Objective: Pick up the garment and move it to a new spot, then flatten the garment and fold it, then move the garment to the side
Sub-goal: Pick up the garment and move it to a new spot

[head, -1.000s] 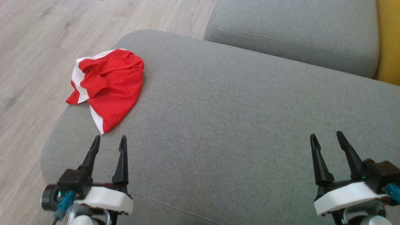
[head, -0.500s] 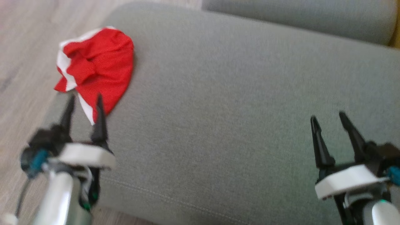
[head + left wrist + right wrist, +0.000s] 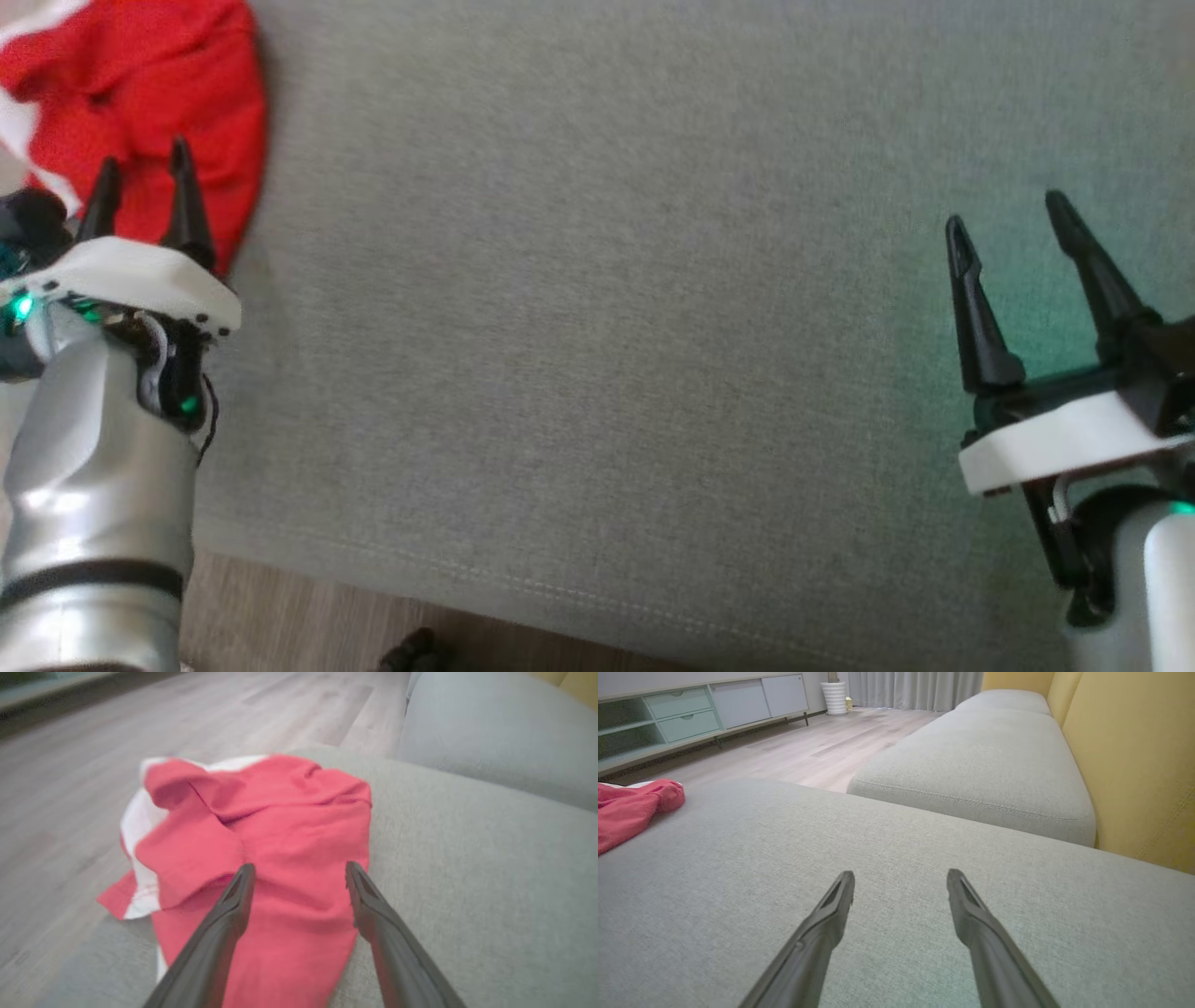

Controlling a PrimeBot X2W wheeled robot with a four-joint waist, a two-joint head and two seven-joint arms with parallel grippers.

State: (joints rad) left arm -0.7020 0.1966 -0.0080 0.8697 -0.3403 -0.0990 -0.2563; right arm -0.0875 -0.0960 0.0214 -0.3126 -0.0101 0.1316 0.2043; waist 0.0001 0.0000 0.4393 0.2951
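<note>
A crumpled red garment [image 3: 159, 84] with white trim lies bunched at the far left corner of the grey sofa cushion [image 3: 597, 327]. In the left wrist view the garment [image 3: 261, 849] spreads under my left gripper [image 3: 299, 870], whose fingers hover open just above the cloth with nothing between them. In the head view that left gripper [image 3: 140, 173] overlaps the garment's near edge. My right gripper [image 3: 1008, 210] stands open over bare cushion at the right, far from the cloth. The right wrist view catches a red edge of the garment [image 3: 630, 807] at its left, beyond the right gripper [image 3: 900, 877].
A second grey cushion [image 3: 985, 760] lies beyond the one in use, with a yellow backrest [image 3: 1134, 765] to its right. Wood floor [image 3: 93, 765] borders the cushion's left side, and a low cabinet [image 3: 691, 709] stands along the far wall.
The head camera has tilted down and moved closer. My left gripper has advanced from short of the garment to over its near edge, still open. The right gripper stays open over bare cushion.
</note>
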